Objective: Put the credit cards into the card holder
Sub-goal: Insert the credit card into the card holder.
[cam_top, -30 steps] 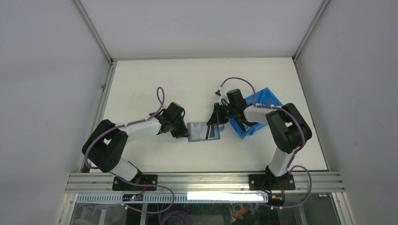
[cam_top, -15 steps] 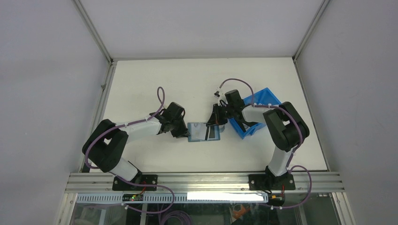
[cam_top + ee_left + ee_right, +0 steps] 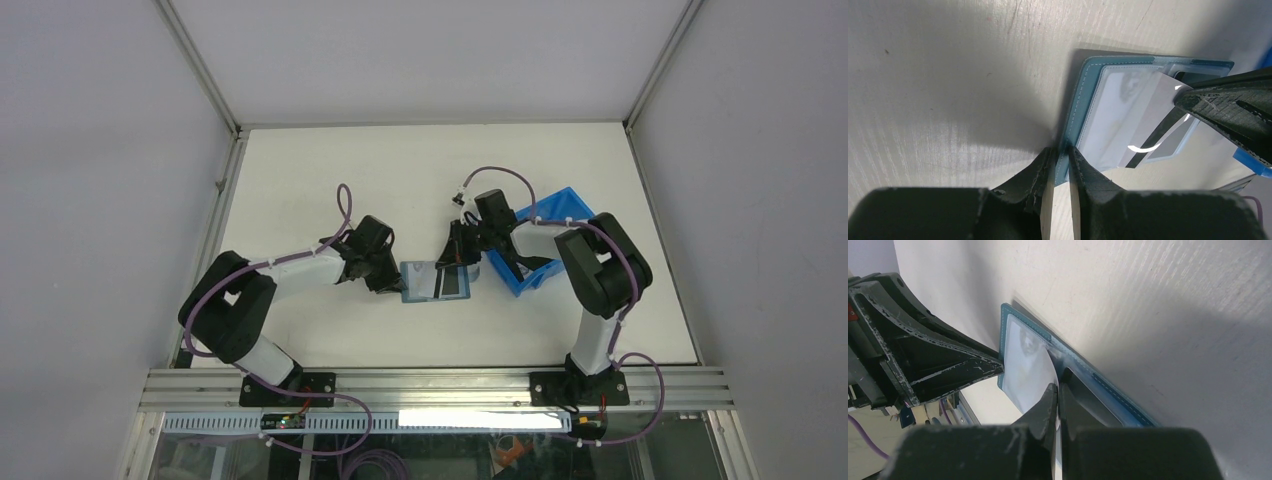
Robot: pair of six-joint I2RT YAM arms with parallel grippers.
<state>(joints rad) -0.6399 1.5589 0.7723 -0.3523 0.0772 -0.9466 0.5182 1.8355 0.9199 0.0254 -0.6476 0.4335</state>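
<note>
Left gripper point(image 3: 1060, 150): jaws narrow, pinching the near stitched edge of the card holder point(image 3: 1083, 100), same as a second ago. Right gripper point(image 3: 1058, 387): jaws clamped tight on a pale credit card point(image 3: 1153, 100), grip unchanged. The right wrist has crept a little left and toward the far side, and its elbow has come in toward the middle. The left arm has barely moved, and the card holder point(image 3: 435, 282) sits in the same spot.

Pose: the left arm reaches in low from the left, forearm almost flat, left gripper point(image 3: 393, 285) at the holder's left end. The right arm is folded back on itself, with the right gripper point(image 3: 458, 255) angled down at the holder's right half.

The card is tilted, its free end lying over the holder's clear pocket and its other end up in the right jaws. Whether it is inside the pocket I cannot tell.

Materials: the holder is open flat, teal with pale stitching and a glossy see-through window. The card is thin, whitish, with a black stripe, and looks slightly bowed. The fingers are black, scuffed plastic. A bright blue bin point(image 3: 570, 205) sits just right of the right wrist. The table point(image 3: 400, 170) is white with a faint grain.
</note>
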